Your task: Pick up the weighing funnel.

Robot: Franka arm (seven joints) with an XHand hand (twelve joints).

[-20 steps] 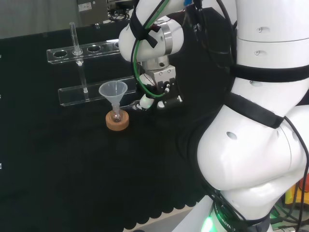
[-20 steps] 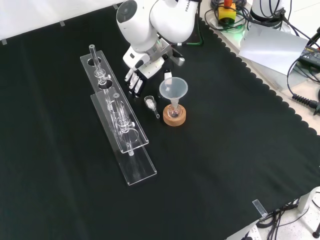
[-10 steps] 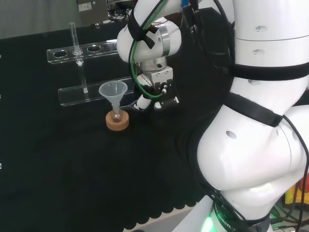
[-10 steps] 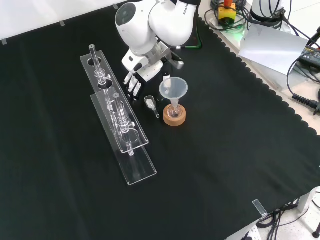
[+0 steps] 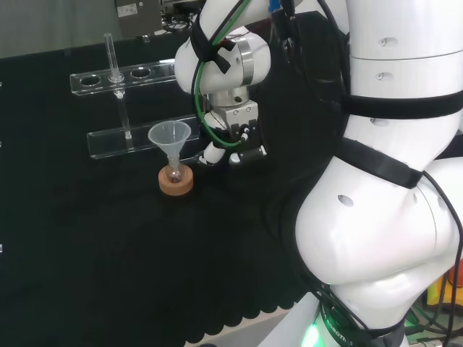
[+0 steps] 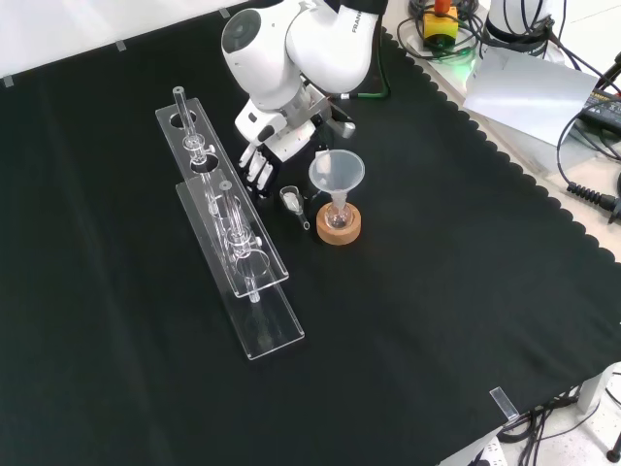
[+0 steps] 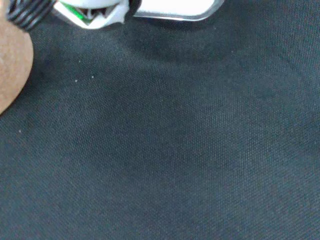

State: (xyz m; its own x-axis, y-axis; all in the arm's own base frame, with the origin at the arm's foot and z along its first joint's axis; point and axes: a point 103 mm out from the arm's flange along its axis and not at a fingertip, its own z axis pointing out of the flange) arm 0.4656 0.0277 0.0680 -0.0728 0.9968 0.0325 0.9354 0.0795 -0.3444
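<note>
Hand [image 6: 259, 167] nearer than before, weighing funnel [image 6: 291, 200] just beside it.

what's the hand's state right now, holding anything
Hand: open, fingers relaxed, holding nothing; the weighing funnel lies on the cloth beside it.

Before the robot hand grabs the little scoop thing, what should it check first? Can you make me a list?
1. Weighing funnel lying free on the cloth: ok.
2. Hand empty, fingers relaxed: ok.
3. Hand right over the weighing funnel: not ok, it is left of it in the front view.
4. Funnel upright over its cork ring: ok.
5. Enough room beside the rack: cannot tell.
</note>
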